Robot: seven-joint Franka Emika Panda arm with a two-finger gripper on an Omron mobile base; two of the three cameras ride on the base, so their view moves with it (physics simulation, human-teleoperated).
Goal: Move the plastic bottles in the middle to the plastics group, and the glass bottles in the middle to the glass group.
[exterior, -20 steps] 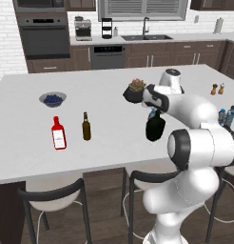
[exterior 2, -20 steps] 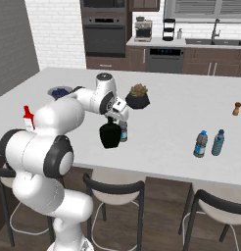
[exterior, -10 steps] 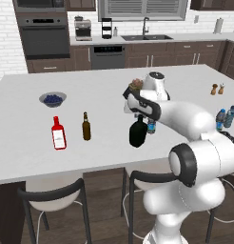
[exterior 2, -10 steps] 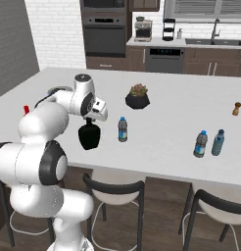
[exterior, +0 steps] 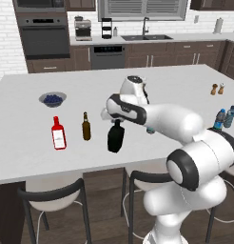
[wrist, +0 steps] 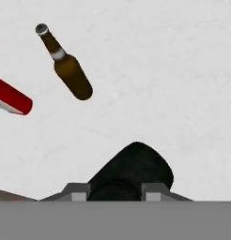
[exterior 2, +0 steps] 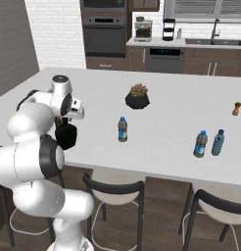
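One black bottle (exterior: 115,139) in gripper (exterior: 116,122)

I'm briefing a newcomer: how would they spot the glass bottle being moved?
On the white island counter, find the red bottle and slim brown bottle. Just beside them the gripper holds the black bottle by its neck: squat, broad-bodied, opaque black.
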